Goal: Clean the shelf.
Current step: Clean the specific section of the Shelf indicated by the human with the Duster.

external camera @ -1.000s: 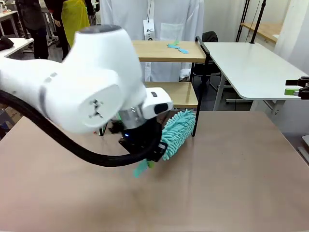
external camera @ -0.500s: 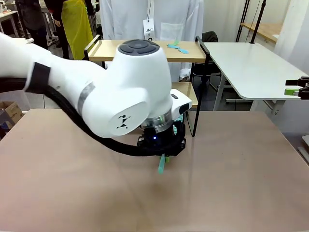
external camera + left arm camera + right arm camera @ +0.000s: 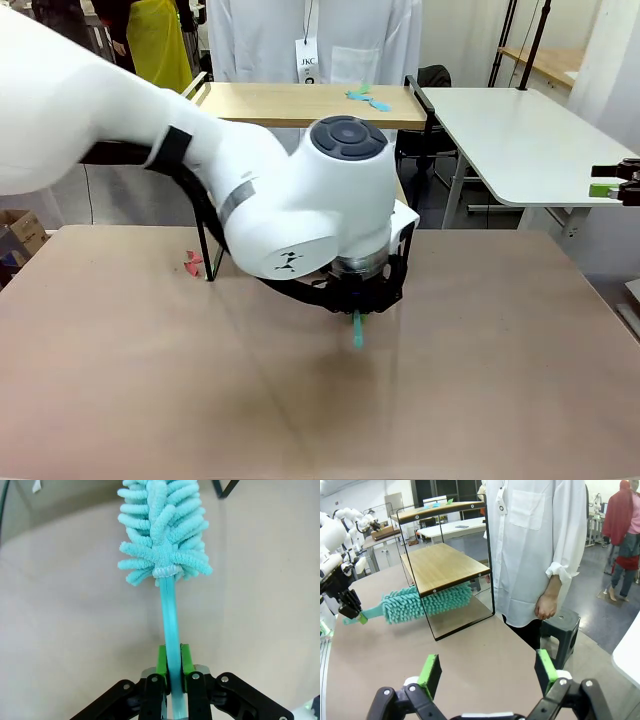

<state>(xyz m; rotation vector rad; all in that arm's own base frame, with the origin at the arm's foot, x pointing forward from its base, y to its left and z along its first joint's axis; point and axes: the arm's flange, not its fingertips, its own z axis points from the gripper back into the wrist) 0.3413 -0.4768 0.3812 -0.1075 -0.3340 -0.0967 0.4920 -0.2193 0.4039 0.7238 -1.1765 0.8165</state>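
right wrist view, duster [image 3: 427, 602] under shelf [image 3: 445, 566], left pincer [image 3: 355, 614] gripping it

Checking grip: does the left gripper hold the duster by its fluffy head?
No, the left gripper clamps the duster by its thin handle, below the head.

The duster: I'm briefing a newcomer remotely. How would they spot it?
Find the two-tier shelf on the brown table. Under its lower board pokes the duster, held by the left claw. It's the only fluffy teal thing with a handle.
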